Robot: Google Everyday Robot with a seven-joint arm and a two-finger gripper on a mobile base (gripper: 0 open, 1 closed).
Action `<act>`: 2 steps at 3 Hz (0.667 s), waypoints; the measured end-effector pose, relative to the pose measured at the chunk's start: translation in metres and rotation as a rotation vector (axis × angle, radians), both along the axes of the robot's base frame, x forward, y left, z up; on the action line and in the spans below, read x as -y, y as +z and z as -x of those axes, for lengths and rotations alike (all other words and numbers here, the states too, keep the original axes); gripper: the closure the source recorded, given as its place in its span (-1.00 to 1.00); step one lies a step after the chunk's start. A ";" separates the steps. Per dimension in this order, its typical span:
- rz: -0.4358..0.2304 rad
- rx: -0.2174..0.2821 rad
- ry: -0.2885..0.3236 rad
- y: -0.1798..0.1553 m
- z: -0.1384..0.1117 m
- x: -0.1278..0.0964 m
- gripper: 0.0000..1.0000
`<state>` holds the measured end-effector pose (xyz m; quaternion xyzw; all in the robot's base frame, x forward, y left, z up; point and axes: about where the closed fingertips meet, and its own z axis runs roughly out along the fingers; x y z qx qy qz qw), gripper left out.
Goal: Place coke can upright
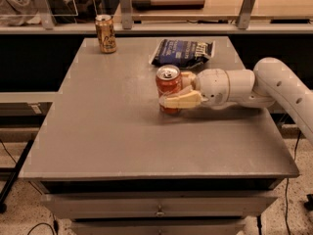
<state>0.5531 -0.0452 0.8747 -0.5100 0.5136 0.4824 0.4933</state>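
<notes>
The coke can (pixel 168 83) stands upright on the grey table (pixel 102 136), silver top up. The gripper (pixel 172 90) is opening around it from the can's right. One pale finger (pixel 180 101) lies across the can's lower front, and the other is mostly hidden behind the can. The white arm (pixel 274 84) runs off to the right of the can. Just behind the can lies a dark blue snack bag (pixel 183 52). Far behind the can and to its left, a gold-brown can (pixel 105 34) stands upright near the table's back edge.

High front view, claw (pixel 173 89) around coke can (pixel 167 83)
</notes>
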 end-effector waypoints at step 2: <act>0.001 -0.010 0.009 -0.003 0.001 -0.001 -1.00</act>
